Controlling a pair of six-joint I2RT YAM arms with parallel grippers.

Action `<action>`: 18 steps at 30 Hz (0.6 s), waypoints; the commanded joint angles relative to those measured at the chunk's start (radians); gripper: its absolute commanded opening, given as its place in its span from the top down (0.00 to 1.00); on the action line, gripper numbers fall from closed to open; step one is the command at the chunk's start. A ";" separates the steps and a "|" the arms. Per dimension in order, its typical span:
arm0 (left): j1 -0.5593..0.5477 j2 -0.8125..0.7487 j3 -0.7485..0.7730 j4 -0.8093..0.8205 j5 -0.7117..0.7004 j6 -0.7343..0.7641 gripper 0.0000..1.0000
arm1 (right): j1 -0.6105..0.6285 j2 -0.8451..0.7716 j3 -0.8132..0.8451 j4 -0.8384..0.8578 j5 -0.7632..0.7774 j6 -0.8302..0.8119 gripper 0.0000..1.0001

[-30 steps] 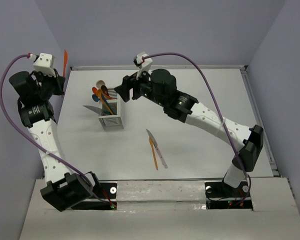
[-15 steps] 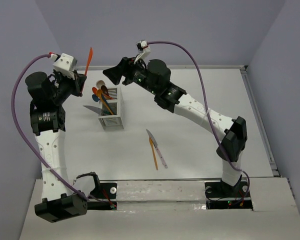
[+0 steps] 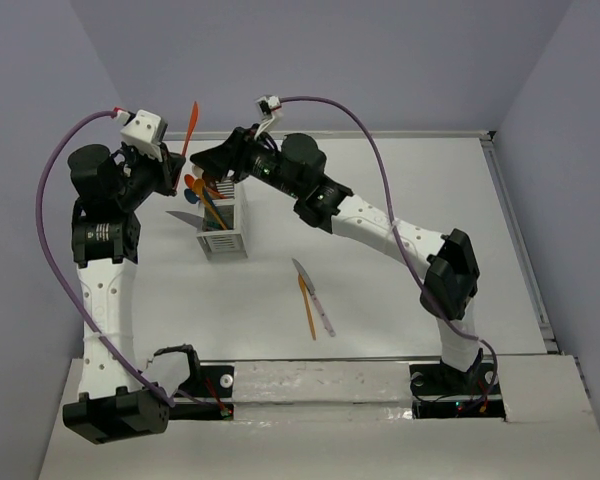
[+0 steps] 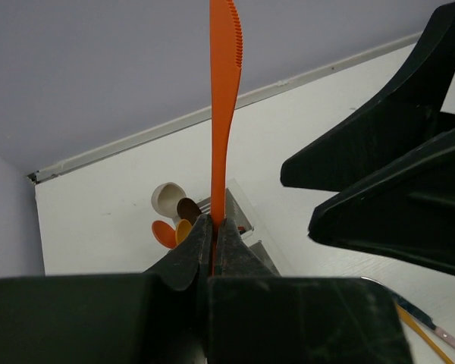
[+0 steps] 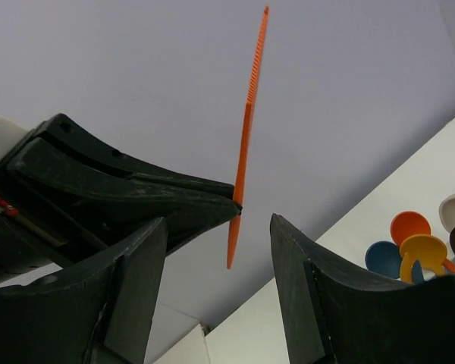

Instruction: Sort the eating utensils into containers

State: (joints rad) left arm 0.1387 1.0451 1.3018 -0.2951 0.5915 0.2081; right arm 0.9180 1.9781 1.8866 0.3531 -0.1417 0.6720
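Standing at the far left, the left arm (image 3: 100, 240) is raised above the surface (image 3: 440, 170), and the left jaws are closed tight on the handle of an orange knife (image 3: 191, 125). The knife points almost straight up, serrated blade uppermost, clear of everything else. In the left wrist view its handle disappears between the pinched jaws with no gap showing.

Just right of the knife, and lower, the white caddy (image 3: 225, 242) sits upright on the surface. Several spoons (image 3: 196, 182) stand in its far end with their bowls up: orange, blue, brown, yellowish and pale beige. A grey knife blade (image 3: 181, 216) pokes out to the left of the caddy; whether it lies on the surface or leans from a compartment I cannot tell.

Over the far end of the caddy hang the right jaws, spread wide and holding nothing. The right wrist view looks through the gap between them at the orange knife, which is near but not touching.

Farther right and nearer the bases, two utensils lie loose on the surface, well apart from the caddy: a silver-bladed knife (image 3: 316, 298) with a pale handle, and a slim orange utensil (image 3: 307, 310) just beside it, too thin to tell spoon from knife.

The right arm (image 3: 380, 222) stretches from its base at the near right diagonally across to the caddy.
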 commanded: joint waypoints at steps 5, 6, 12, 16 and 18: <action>-0.025 -0.019 -0.019 0.050 -0.010 -0.022 1.00 | 0.007 0.037 0.062 0.075 0.004 0.054 0.38; -0.027 -0.020 -0.025 0.050 -0.010 -0.022 1.00 | 0.007 0.041 0.063 0.075 0.011 0.060 0.38; -0.040 -0.020 -0.039 0.053 -0.022 -0.024 1.00 | 0.007 0.073 0.098 0.069 0.005 0.086 0.39; -0.048 -0.028 -0.042 0.054 -0.021 -0.026 1.00 | 0.007 0.080 0.103 0.069 0.022 0.093 0.41; -0.054 -0.031 -0.044 0.056 -0.021 -0.027 1.00 | 0.007 0.087 0.103 0.069 0.033 0.101 0.41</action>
State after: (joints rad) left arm 0.0975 1.0439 1.2675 -0.2768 0.5674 0.1997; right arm 0.9180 2.0453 1.9411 0.3679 -0.1349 0.7490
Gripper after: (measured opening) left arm 0.040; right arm 0.598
